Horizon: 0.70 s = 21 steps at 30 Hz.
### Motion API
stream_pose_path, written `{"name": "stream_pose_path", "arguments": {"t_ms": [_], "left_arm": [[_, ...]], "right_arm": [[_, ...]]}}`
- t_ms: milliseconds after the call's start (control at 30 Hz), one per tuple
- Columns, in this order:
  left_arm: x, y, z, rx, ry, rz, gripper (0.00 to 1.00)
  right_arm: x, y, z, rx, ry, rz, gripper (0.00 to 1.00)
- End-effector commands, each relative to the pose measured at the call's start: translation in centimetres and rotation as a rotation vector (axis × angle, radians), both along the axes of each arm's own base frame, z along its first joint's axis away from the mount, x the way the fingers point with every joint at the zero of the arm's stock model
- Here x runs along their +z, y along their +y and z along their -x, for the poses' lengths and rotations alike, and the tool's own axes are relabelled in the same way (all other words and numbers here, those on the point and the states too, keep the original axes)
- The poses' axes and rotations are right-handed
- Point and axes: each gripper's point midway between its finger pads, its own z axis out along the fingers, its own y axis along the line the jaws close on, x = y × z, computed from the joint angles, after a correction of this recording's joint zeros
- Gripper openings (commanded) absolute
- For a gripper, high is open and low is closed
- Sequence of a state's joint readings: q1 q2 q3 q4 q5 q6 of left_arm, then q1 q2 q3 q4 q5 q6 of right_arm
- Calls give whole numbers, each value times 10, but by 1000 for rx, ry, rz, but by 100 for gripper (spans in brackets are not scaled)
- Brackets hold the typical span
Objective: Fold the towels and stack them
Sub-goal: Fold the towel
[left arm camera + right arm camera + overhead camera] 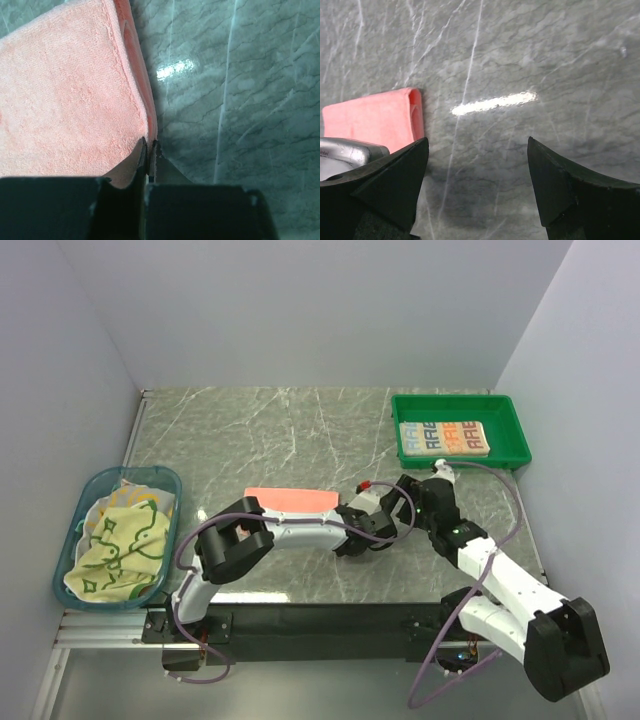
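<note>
From above, the marble table (260, 430) carries a green tray (450, 397) in its far right corner. One folded cream towel (445, 438) printed with coloured letters lies flat in it. A blue basket (68, 545) sits at the left edge, heaped with crumpled yellow-and-green frog towels (120, 545). A folded salmon-pink towel (290, 499) lies near the middle of the surface. The left arm (300, 532) crosses its near side, and the right arm (510, 585) reaches in from the near right corner. Both wrists crowd together just right of the pink towel, so this view hides the fingertips.

The left wrist view supplies that. The left gripper (150, 150) has its jaws pressed together, with only a thin slit between them. Its tips sit right at the near corner of the pink towel's layered edge. I cannot tell whether any cloth is caught in the slit. Neither container appears here.

In the right wrist view, the right gripper (477, 142) is spread wide and holds nothing, with bare marble between its fingers (395, 175). The pink towel's folded end lies off to the left.
</note>
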State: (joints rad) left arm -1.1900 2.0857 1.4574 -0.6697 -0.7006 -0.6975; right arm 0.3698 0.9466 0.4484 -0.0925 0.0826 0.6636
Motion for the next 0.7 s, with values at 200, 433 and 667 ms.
{"name": "stream_pose_path", "arguments": {"t_ms": [200, 433, 667], "left_arm": [[42, -3, 4, -9, -8, 203, 1], [64, -3, -2, -6, -5, 310, 1], [58, -3, -5, 6, 21, 309, 1]], "right_arm": [[-3, 72, -9, 209, 136, -313, 86], [-11, 111, -21, 249, 212, -519, 85], [-26, 147, -25, 255, 298, -677, 85]]}}
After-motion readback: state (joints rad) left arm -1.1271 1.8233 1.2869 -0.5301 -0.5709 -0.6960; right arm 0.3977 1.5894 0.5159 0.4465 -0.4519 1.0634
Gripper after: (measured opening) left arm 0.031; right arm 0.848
